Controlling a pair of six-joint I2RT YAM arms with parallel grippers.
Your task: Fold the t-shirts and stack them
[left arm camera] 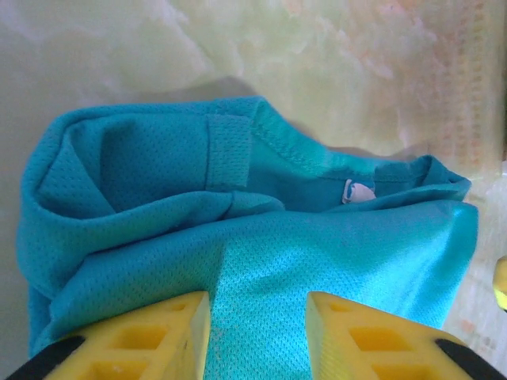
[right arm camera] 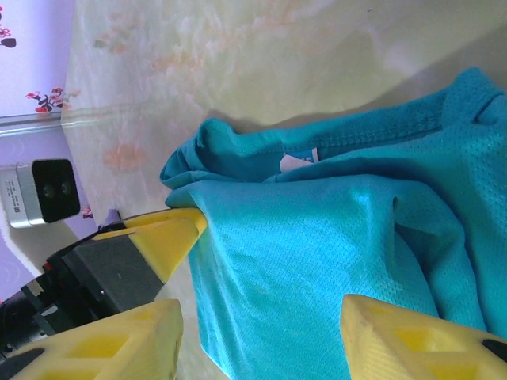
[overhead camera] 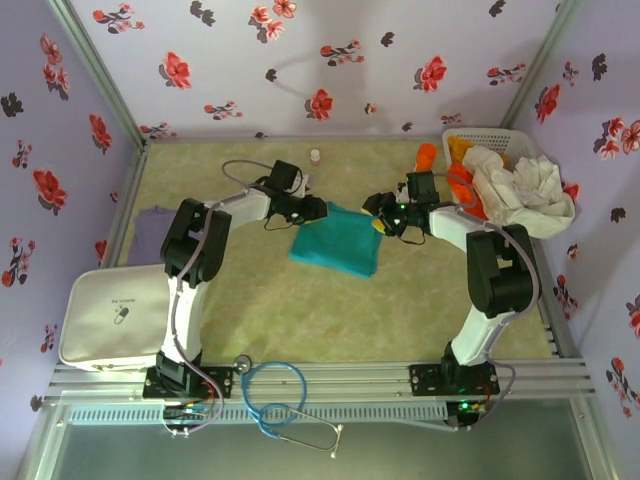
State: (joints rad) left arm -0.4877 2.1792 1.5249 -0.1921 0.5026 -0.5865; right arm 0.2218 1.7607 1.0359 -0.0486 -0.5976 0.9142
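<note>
Left gripper (left arm camera: pixel 257 309) stands released, jaws apart, over the teal tee (left arm camera: pixel 158 174); right gripper (right arm camera: pixel 261 313) gapes wider astride its folded edge on the table (left arm camera: pixel 119 47).

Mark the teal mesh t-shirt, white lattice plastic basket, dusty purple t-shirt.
teal mesh t-shirt (overhead camera: pixel 335 250): top view, folded middle.
white lattice plastic basket (overhead camera: pixel 495 133): top view, far rim.
dusty purple t-shirt (overhead camera: pixel 150 235): top view, middle.
</note>
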